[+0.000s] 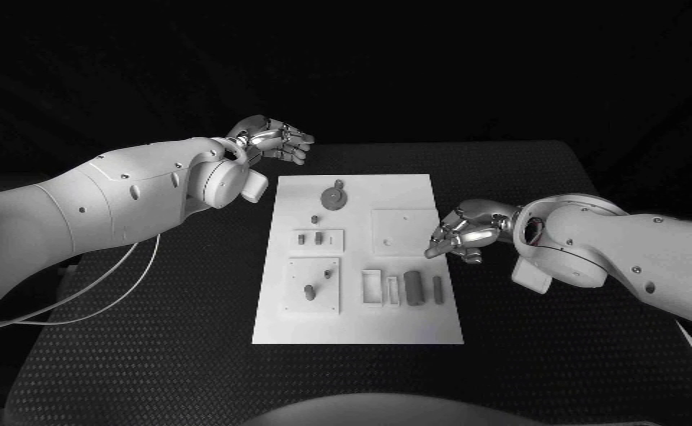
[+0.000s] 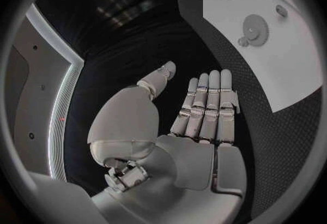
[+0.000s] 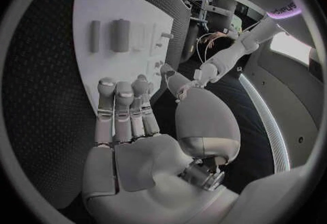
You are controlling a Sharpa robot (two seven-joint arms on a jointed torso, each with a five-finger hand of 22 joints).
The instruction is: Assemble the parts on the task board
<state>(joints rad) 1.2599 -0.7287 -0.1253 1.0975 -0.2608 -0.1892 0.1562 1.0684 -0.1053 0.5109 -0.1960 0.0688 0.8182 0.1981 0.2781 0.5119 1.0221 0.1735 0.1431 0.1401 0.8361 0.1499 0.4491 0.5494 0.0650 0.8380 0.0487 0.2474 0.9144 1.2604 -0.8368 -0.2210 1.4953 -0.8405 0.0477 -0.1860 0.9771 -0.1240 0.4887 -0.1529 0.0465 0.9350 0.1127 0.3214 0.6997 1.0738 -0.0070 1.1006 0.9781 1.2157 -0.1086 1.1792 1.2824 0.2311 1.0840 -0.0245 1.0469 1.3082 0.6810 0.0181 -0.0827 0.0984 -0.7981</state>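
The white task board [image 1: 361, 321] lies in the middle of the black table. On it I see a grey gear [image 1: 335, 196], a small peg [image 1: 316, 218], small pieces [image 1: 309, 239] in a raised block, and flat-lying bars [image 1: 414, 287] near the front. My left hand [image 1: 271, 138] hovers beyond the board's far left corner, fingers straight and apart [image 2: 204, 109], holding nothing. My right hand [image 1: 464, 231] sits at the board's right edge, fingertips over the rim, fingers extended [image 3: 126, 109] and empty. The gear [image 2: 255, 30] and the bars [image 3: 121, 35] also appear in the wrist views.
A square raised plate [image 1: 404, 226] lies just left of my right hand. Another plate [image 1: 313, 286] with two small parts is at the board's front left. A white cable [image 1: 87, 291] hangs from my left arm over the table's left side.
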